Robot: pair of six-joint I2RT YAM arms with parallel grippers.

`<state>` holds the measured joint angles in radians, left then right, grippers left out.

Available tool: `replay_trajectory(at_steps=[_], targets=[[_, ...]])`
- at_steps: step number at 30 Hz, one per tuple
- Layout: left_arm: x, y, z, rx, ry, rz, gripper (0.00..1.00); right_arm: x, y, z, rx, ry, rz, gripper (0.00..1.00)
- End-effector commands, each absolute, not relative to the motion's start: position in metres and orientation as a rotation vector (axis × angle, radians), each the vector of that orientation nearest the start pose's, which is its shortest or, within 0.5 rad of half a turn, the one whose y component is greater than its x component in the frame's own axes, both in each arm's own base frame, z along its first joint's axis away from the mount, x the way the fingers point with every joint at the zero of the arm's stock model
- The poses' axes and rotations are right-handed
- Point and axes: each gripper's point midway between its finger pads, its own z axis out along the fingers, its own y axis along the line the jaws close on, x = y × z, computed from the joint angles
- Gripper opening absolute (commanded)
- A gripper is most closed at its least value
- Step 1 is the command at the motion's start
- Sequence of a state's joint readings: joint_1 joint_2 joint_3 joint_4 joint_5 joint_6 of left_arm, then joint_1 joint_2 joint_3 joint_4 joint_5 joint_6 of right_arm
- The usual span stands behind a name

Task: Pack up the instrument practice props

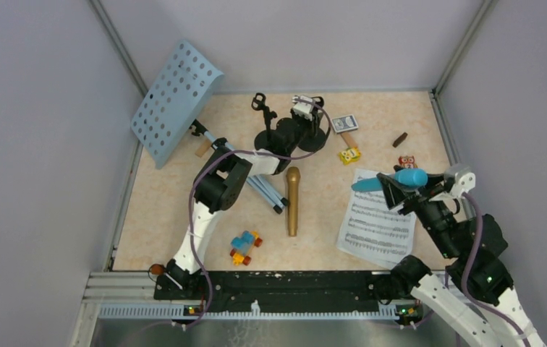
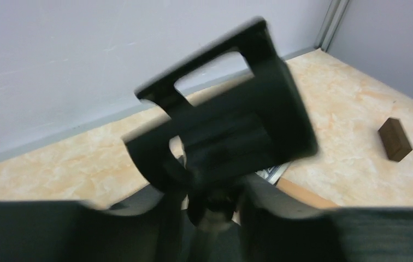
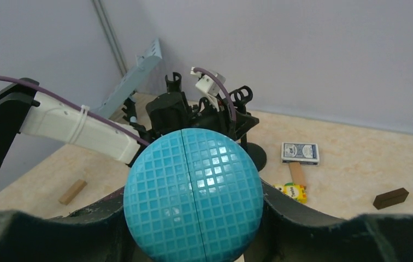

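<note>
Blue microphone (image 3: 193, 194) sits pinched in right fingers (image 3: 313, 234); left fingers (image 2: 330, 234) open around a black mic holder (image 2: 231, 125).

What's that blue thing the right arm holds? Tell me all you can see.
It is a turquoise plastic toy microphone: a round head moulded with a grid and a middle seam, plus a tapering handle. The right end effector grips it beside the head, holding it roughly level above the table.
</note>
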<state>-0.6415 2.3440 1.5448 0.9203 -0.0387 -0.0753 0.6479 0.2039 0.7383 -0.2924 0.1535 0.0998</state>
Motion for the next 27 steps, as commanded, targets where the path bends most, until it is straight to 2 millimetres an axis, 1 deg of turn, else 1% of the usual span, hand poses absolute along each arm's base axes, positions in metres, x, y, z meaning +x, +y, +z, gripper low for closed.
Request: replay_trajectory(at_steps=[1,3,5,6,9,11,13,14,16,20,21,25,27], targets=[[0.541,-0.401,0.176,0.363,1.368,-0.611,0.58,0.187,0.108,0.356,-0.133,1.434,0.568,0.0],[0.534,-0.405,0.184,0.411,1.368,-0.634,0.76,0.201,0.11,0.335,-0.044,1.567,0.554,0.0],[0.528,-0.405,0.189,0.425,1.384,-0.625,0.94,0.211,0.119,0.315,-0.011,1.707,0.542,0.0],[0.523,-0.401,0.186,0.426,1.402,-0.609,0.98,0.216,0.125,0.303,-0.006,1.783,0.527,0.0],[0.507,-0.393,0.192,0.389,1.412,-0.603,0.99,0.226,0.133,0.272,0.016,1.965,0.466,0.0],[0.497,-0.39,0.193,0.384,1.433,-0.61,0.99,0.23,0.137,0.263,0.016,2.023,0.436,0.0],[0.485,-0.385,0.198,0.375,1.453,-0.604,0.99,0.234,0.139,0.26,0.029,2.051,0.419,0.0],[0.477,-0.382,0.208,0.358,1.45,-0.602,0.99,0.236,0.142,0.257,0.026,2.069,0.42,0.0],[0.462,-0.376,0.215,0.352,1.466,-0.597,0.99,0.236,0.149,0.249,0.013,2.113,0.44,0.0],[0.425,-0.362,0.233,0.327,1.494,-0.581,0.99,0.234,0.17,0.228,-0.024,2.224,0.523,0.0],[0.414,-0.358,0.232,0.327,1.515,-0.575,0.99,0.234,0.176,0.222,-0.037,2.25,0.548,0.0],[0.373,-0.341,0.254,0.295,1.597,-0.589,0.99,0.238,0.197,0.2,-0.094,2.322,0.635,0.08],[0.352,-0.327,0.255,0.285,1.692,-0.606,0.99,0.245,0.201,0.186,-0.094,2.359,0.634,0.09]])
